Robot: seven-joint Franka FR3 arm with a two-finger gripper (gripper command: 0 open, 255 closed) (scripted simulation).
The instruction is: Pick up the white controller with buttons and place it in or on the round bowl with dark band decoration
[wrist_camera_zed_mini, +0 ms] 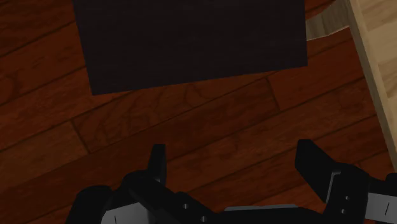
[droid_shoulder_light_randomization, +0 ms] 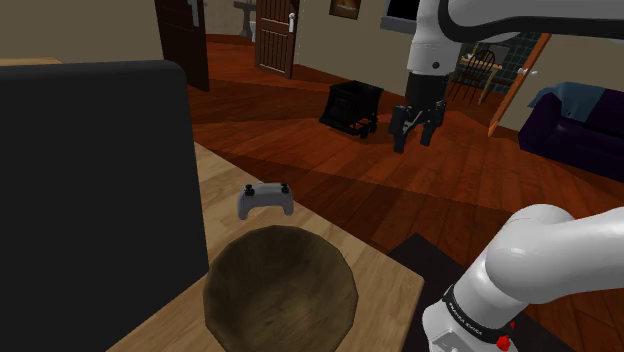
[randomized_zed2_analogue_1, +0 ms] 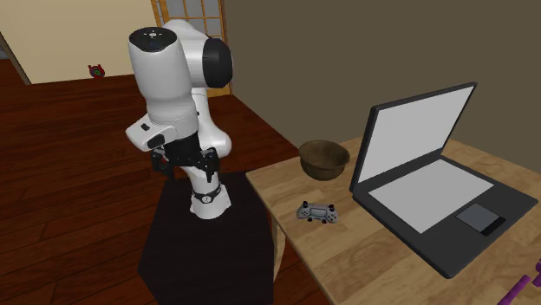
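Fingers (wrist_camera_zed_mini: 157, 162) spread wide, empty, hanging over floor (wrist_camera_zed_mini: 191, 127) off surface (droid_shoulder_light_randomization: 380, 275) edge. Controller (droid_shoulder_light_randomization: 266, 199) on surface, well apart: left and nearer in shoulder view, just beyond bowl (droid_shoulder_light_randomization: 230, 300). Long axis runs left-right; reach must cross edge first

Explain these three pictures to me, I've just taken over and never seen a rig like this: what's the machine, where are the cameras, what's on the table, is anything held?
The machine is a white robot arm on a black stand, ending in a black two-finger gripper. One picture looks over the arm's shoulder, one views arm and table from the side, and one looks from the hand along the gripper. On the wooden table lie a white controller, a brown bowl and an open laptop. The gripper is open, holds nothing, and hangs above the wooden floor, off the table.
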